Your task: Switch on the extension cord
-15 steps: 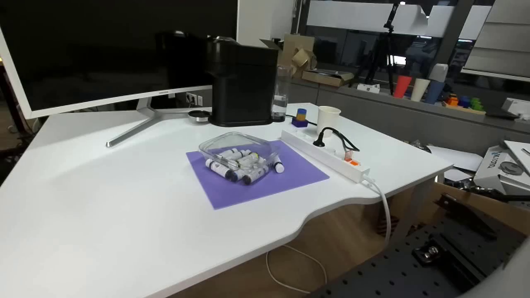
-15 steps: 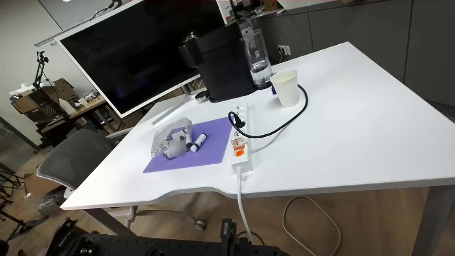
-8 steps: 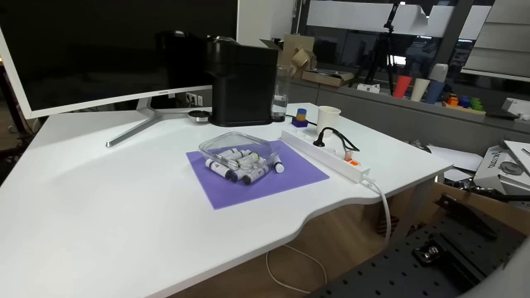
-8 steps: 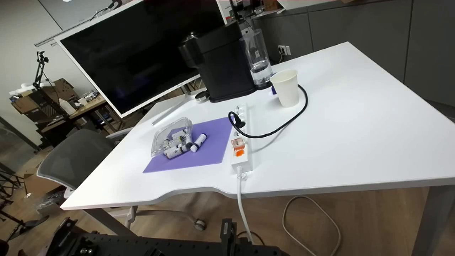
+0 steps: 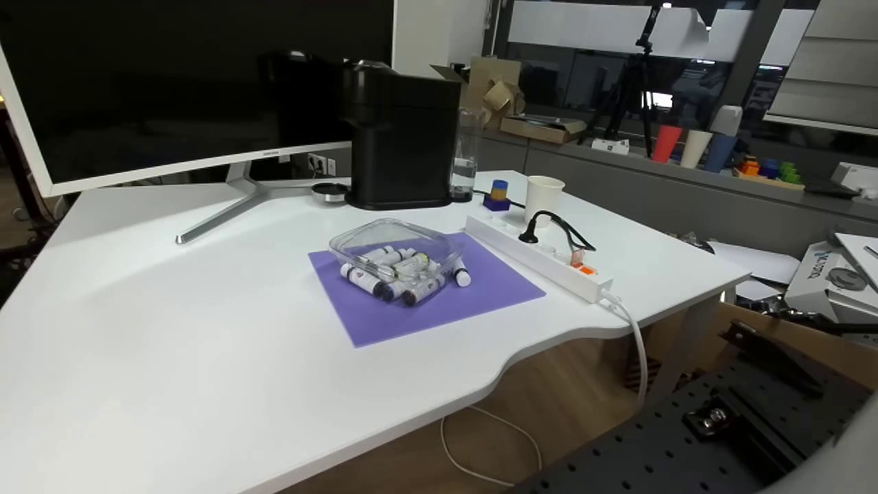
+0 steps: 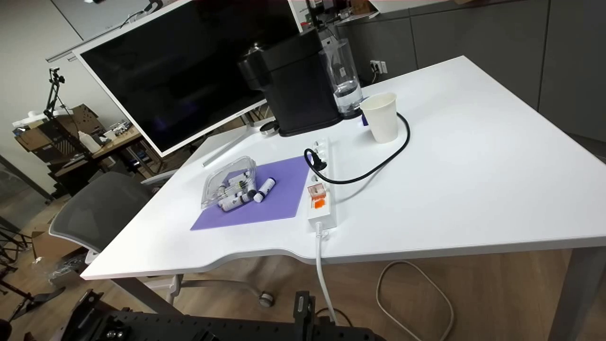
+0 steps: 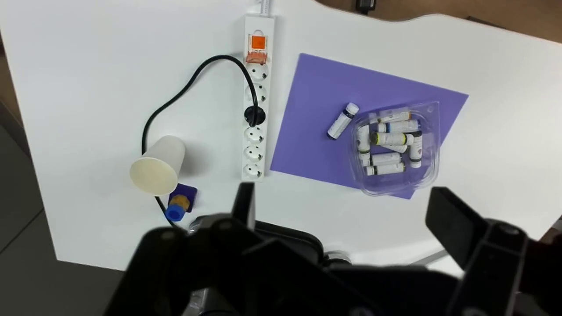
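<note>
The extension cord is a long white power strip (image 7: pixel 253 145), also in both exterior views (image 5: pixel 528 257) (image 6: pixel 322 220). It lies flat on the white table. Its orange-red switch (image 7: pixel 258 42) is at the white-cable end, by the table's edge; it shows in both exterior views (image 5: pixel 585 269) (image 6: pixel 319 203). A clear orange cover flap (image 7: pixel 256 57) stands open beside the switch. A black plug (image 7: pixel 254 115) sits in a socket. My gripper (image 7: pixel 344 204) is open and empty above the table, its left finger near the strip's far end in the picture. The exterior views do not show the gripper.
A purple mat (image 7: pixel 314 118) beside the strip holds a clear plastic tub (image 7: pixel 432 173) and several small bottles. A paper cup (image 7: pixel 153 175), toy blocks (image 7: pixel 179 204), a black coffee machine (image 5: pixel 405 137) and a monitor (image 6: pixel 189 61) also stand there. A black cord (image 7: pixel 175 96) loops beside the strip.
</note>
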Tool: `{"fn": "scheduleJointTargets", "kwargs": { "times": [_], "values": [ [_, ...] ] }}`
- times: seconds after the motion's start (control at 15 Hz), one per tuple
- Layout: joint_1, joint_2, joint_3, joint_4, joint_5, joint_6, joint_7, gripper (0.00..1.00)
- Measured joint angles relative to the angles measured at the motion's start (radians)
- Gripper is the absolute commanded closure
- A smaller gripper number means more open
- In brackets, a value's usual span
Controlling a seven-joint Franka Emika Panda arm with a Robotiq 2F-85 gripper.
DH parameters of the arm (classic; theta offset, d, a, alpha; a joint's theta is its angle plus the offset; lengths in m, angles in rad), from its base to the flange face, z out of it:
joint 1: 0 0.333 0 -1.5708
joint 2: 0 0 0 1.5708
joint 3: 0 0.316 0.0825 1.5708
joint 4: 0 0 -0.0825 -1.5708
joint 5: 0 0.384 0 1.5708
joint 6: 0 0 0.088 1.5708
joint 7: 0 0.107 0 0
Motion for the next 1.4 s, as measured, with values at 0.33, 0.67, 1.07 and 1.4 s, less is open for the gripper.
{"fn": "scheduleJointTargets", "kwargs": {
  "times": [0.33,0.67,1.07,1.4],
  "values": [
    [-0.043,0.087,-0.046,-0.115,-0.019,0.178,-0.017,0.0],
    [-0.076,0.219,-0.082,-0.183,-0.017,0.318,-0.057,0.0],
    [-0.102,0.426,-0.121,-0.227,0.005,0.489,-0.13,0.0],
    [-0.124,0.604,-0.111,-0.229,0.047,0.584,-0.162,0.0]
  ]
}}
